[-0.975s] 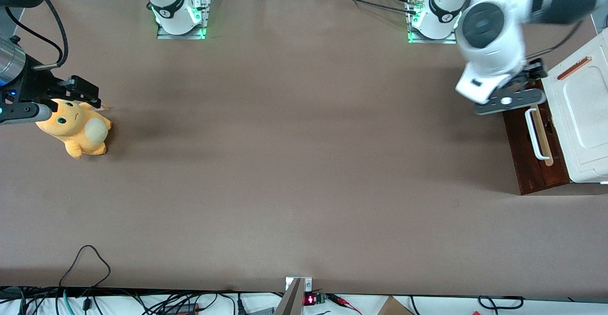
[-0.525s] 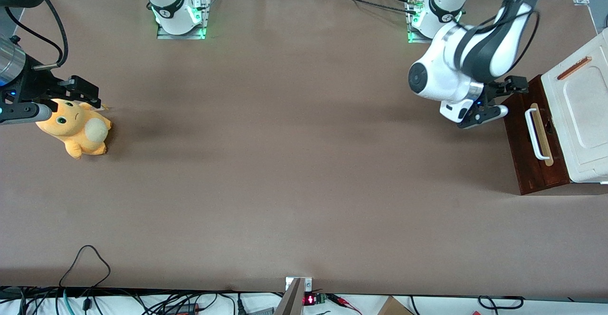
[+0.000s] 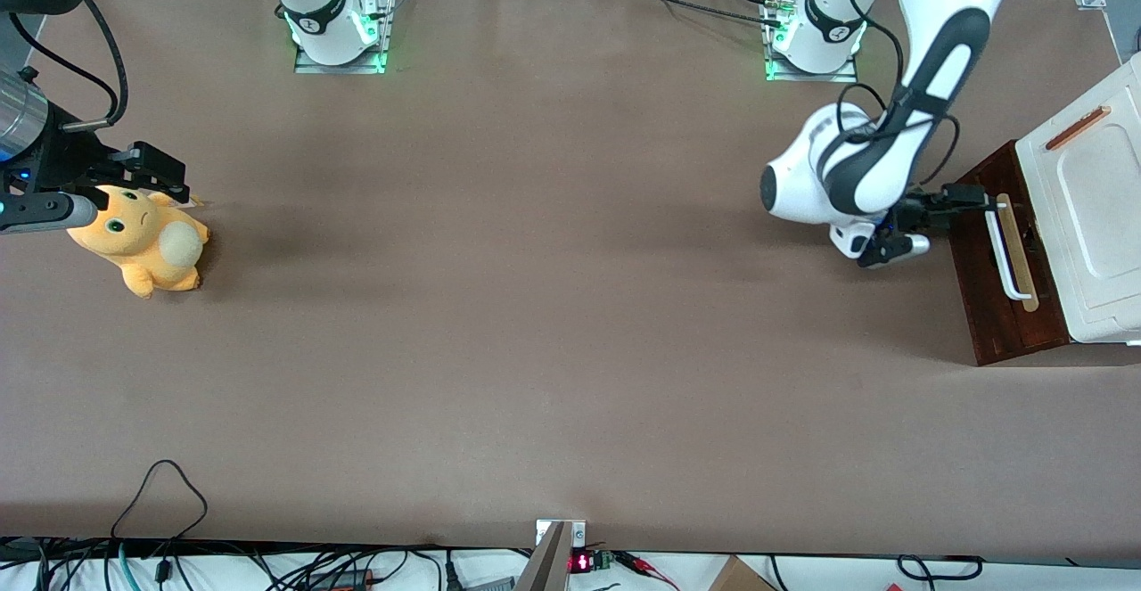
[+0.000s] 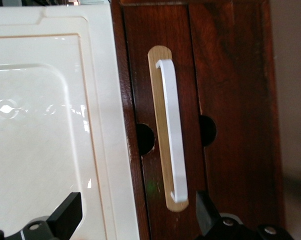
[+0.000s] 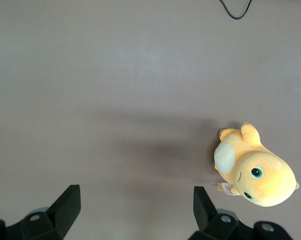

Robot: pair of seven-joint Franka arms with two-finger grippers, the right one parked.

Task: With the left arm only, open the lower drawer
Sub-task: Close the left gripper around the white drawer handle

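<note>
Fingers spread wide and holding nothing, the left arm's point(image 3: 878, 163) hand point(image 3: 967, 203) hovers just in front of the white bar handle point(image 4: 171, 130) of the lower drawer point(image 3: 994, 279), which stands shut at the working arm's end of the brown tabletop point(image 3: 535, 306), its handle running lengthwise along that edge.

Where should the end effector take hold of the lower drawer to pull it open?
Grip the white bar handle at its middle, approaching from in front of the lower drawer. The bar seems to stand off its tan strip, leaving room for a finger. The end effector is open, near one bar end.
</note>
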